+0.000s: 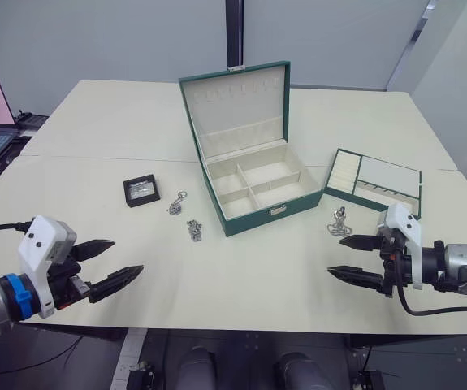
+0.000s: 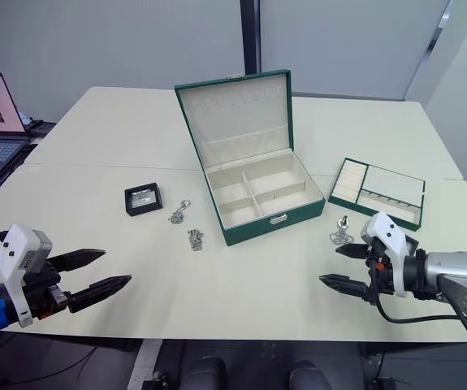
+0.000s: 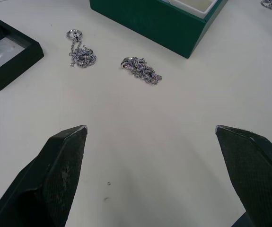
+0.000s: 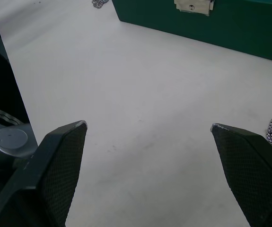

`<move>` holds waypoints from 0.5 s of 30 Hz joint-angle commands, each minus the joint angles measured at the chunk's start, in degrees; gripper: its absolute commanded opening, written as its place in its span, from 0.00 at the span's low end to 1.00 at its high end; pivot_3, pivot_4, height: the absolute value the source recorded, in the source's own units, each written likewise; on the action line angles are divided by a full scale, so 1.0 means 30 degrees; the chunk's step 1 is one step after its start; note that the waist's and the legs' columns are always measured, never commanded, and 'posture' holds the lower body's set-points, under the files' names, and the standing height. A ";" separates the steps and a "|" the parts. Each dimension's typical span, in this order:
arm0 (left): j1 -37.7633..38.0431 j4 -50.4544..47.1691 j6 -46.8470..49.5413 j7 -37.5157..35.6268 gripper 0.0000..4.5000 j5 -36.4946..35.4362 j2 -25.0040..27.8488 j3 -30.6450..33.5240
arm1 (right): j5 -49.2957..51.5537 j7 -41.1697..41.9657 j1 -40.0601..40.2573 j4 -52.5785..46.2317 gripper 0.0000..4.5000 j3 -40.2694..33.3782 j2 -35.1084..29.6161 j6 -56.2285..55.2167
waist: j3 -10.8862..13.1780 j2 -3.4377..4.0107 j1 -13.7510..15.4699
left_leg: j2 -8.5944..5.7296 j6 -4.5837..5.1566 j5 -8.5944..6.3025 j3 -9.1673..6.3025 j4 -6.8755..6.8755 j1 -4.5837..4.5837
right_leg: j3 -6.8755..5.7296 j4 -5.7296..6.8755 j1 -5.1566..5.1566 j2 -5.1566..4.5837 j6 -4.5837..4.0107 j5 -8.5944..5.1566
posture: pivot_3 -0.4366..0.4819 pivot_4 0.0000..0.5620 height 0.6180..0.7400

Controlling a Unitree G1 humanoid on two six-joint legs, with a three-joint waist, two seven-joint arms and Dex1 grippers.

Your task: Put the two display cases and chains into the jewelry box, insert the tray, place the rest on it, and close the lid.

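Starting point: jewelry box (image 1: pixel 253 175) open and empty; display case (image 1: pixel 141 190), chains (image 1: pixel 194 229) and tray (image 1: pixel 375 180) lie on the table (image 1: pixel 217 284). Left gripper (image 1: pixel 107 264) and right gripper (image 1: pixel 359 258) hover with fingers wide, holding nothing.

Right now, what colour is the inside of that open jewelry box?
Cream inside the jewelry box, dark green outside; the right eye view shows it best.

**Robot arms and grippers: appearance**

Each gripper, left (image 1: pixel 107 266) and right (image 1: pixel 356 259), is formed of two black, pointed fingers with textured pads (image 3: pixel 62 175). White housings are seen behind them. A blue ring marks the left wrist; black cables trail from both.
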 commanded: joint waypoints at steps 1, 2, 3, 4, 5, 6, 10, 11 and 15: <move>-0.0172 -0.0308 -0.0038 -0.0027 1.00 -0.0204 0.0150 0.0728 | 0.0375 -0.0028 -0.0314 -0.0294 0.99 -0.0159 -0.0164 0.0024 | 0.0000 0.0000 0.0002 | 0.0000 0.0000 0.0000 0.0000 0.0000 0.0000 | 0.0001 0.0000 0.0000 0.0000 0.0000 0.0000 | 0.48 0.27 1.00; -0.0203 -0.0301 -0.0046 -0.0021 1.00 -0.0202 0.0159 0.0712 | 0.0371 -0.0030 -0.0341 -0.0278 0.99 -0.0132 -0.0163 0.0025 | 0.0000 0.0000 0.0001 | 0.0000 0.0000 0.0000 0.0000 0.0000 0.0001 | 0.0002 0.0000 -0.0001 0.0000 0.0000 0.0000 | 0.48 0.27 1.00; -0.0231 -0.0297 -0.0042 -0.0011 1.00 -0.0209 0.0165 0.0708 | 0.0361 -0.0036 -0.0373 -0.0256 0.99 -0.0100 -0.0155 0.0016 | 0.0000 0.0000 0.0001 | 0.0000 0.0000 0.0000 0.0000 -0.0001 0.0000 | 0.0002 0.0000 0.0000 0.0000 0.0000 0.0000 | 0.48 0.27 1.00; -0.0244 -0.0302 -0.0040 -0.0008 1.00 -0.0218 0.0162 0.0716 | 0.0350 -0.0052 -0.0401 -0.0244 0.99 -0.0068 -0.0143 0.0014 | 0.0000 0.0000 0.0000 | 0.0000 0.0001 0.0000 0.0000 0.0000 0.0000 | 0.0001 0.0000 0.0000 0.0000 0.0000 0.0000 | 0.48 0.27 1.00; -0.0255 -0.0310 -0.0049 -0.0005 1.00 -0.0212 0.0163 0.0712 | 0.0346 -0.0068 -0.0442 -0.0242 0.99 -0.0021 -0.0124 0.0012 | 0.0000 0.0000 0.0000 | 0.0000 0.0000 0.0000 -0.0001 0.0000 0.0000 | 0.0000 0.0000 0.0000 0.0000 0.0000 0.0000 | 0.48 0.27 1.00; -0.0307 -0.0313 -0.0074 0.0028 1.00 -0.0220 0.0142 0.0711 | 0.0363 -0.0095 -0.0511 -0.0245 0.99 0.0018 -0.0099 0.0023 | 0.0000 0.0000 0.0001 | 0.0000 0.0000 0.0000 -0.0002 0.0000 0.0000 | 0.0000 0.0000 0.0000 0.0000 0.0000 0.0000 | 0.48 0.27 1.00; -0.1215 -0.0004 0.0755 0.0371 1.00 -0.1339 0.0203 0.0815 | 0.0460 -0.0064 -0.0981 -0.0080 0.91 0.0011 -0.0163 0.0084 | 0.0000 0.0000 0.0002 | 0.0000 0.0000 0.0000 -0.0004 0.0001 -0.0001 | -0.0003 0.0002 0.0000 0.0000 0.0000 0.0000 | 0.48 0.27 1.00; -0.1521 0.0085 0.0853 0.0570 0.96 -0.1385 0.0243 0.0748 | 0.0418 -0.0028 -0.1178 0.0038 0.85 0.0009 -0.0220 0.0071 | 0.0000 0.0000 0.0002 | 0.0000 0.0000 0.0000 -0.0003 0.0001 0.0000 | -0.0002 0.0002 -0.0001 0.0000 0.0000 0.0000 | 0.48 0.27 1.00; -0.2243 0.0283 0.1240 0.0951 0.74 -0.1349 0.0489 0.0349 | 0.0321 0.0104 -0.2196 0.0604 0.57 0.0117 -0.0381 0.0155 | 0.0001 0.0001 -0.0002 | 0.0000 0.0000 0.0000 0.0003 0.0003 0.0001 | 0.0003 0.0002 0.0002 0.0001 0.0000 0.0000 | 0.48 0.27 1.00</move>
